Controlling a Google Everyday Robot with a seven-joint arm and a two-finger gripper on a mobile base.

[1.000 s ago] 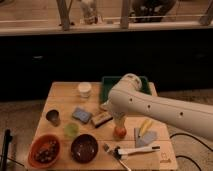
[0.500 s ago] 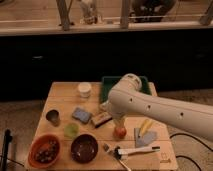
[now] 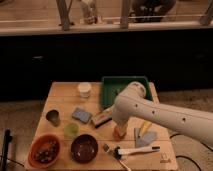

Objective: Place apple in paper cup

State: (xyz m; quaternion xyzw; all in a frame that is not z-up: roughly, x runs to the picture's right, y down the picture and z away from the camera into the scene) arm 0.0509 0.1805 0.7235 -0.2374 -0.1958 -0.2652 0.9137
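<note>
Along the near edge of the table (image 3: 60,96): red bowl (image 3: 44,150), dark bowl (image 3: 84,148), white-handled brush (image 3: 131,150). Mid-table, apple (image 3: 119,134) under the gripper (image 3: 119,127), masked by the white arm (image 3: 160,115); grip impossible to tell. Leftward, green cup (image 3: 71,130), grey cup (image 3: 53,117), blue sponge (image 3: 81,115). By the far edge, paper cup (image 3: 84,90) beside green tray (image 3: 111,85).

Your arm (image 3: 165,117) stretches in from the lower right edge, its thick white link rising leftward to a rounded elbow (image 3: 131,97), where it bends straight down. Your gripper (image 3: 119,128) hangs directly below that bend, pointing downward and low at the middle of the view, mostly hidden behind the arm's own casing.
</note>
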